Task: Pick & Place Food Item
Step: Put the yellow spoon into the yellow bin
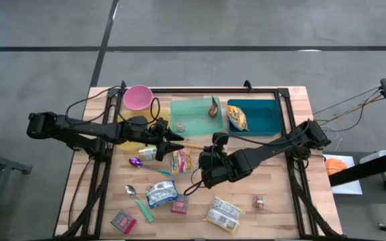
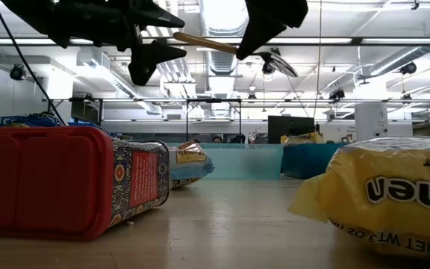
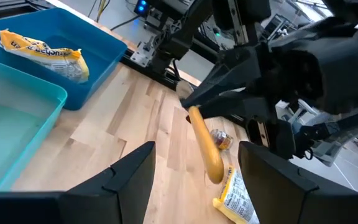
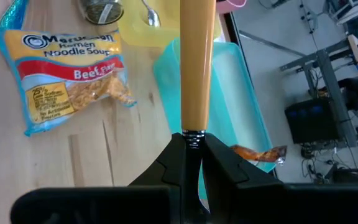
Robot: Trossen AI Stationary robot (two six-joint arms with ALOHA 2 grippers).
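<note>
The wooden-handled utensil [image 4: 197, 68] hangs above mid-table, pinched at its metal neck by the right gripper [image 4: 192, 149]; it looks light, rigid and smooth, so the free handle end suits the spread-fingered, empty left gripper [image 1: 177, 138] just beside it

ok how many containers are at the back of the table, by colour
pink round bowl: 1
yellow plastic container: 1
light green rectangular bin: 1
blue rectangular bin: 1
total: 4
</note>
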